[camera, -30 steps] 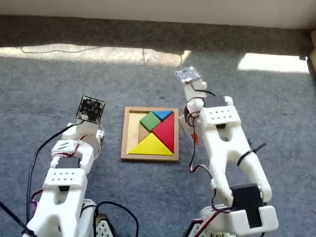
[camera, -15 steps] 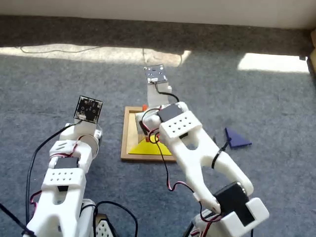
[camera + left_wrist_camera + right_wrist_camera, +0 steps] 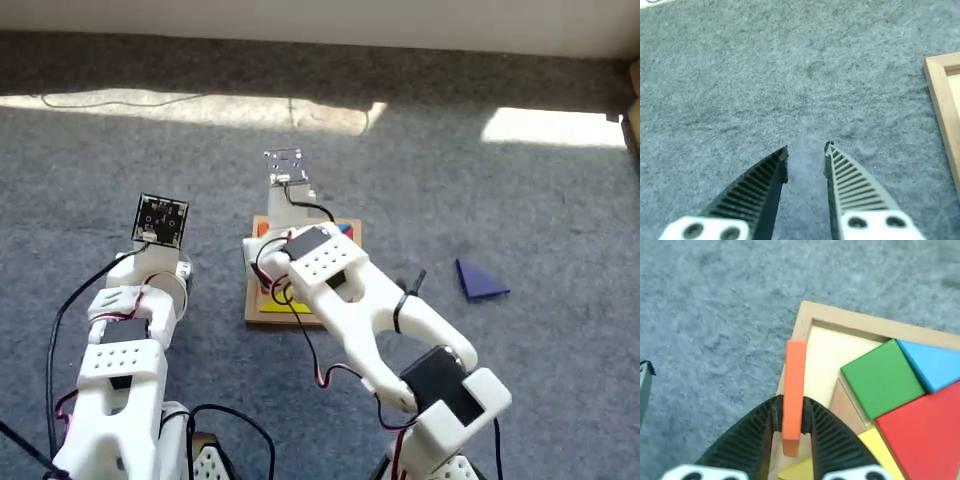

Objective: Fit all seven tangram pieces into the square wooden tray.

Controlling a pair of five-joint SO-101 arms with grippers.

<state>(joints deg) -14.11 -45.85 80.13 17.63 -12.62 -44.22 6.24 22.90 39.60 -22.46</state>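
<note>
The square wooden tray [image 3: 254, 300] lies mid-carpet, partly under my right arm. The right wrist view shows green [image 3: 882, 377], blue [image 3: 935, 362], red [image 3: 925, 432] and yellow [image 3: 880, 447] pieces in the tray [image 3: 840, 315], with bare floor near one corner. My right gripper [image 3: 791, 400] is shut on an orange piece [image 3: 794, 375], held on edge just above that corner's rim. The same orange piece [image 3: 262, 230] sits at the tray's far-left corner. A purple triangle [image 3: 480, 280] lies on the carpet to the right. My left gripper [image 3: 806, 147] hangs open over bare carpet beside the tray's edge [image 3: 940, 100].
Grey carpet surrounds the tray. A thin cable [image 3: 150, 98] runs along the sunlit strip at the back. The left arm [image 3: 135, 310] stands left of the tray, while the right arm [image 3: 340, 290] crosses over it.
My right arm has swung left from the tray's right side across it, carrying the orange piece to the far-left corner. The purple triangle has come into sight. The left arm shifted slightly left.
</note>
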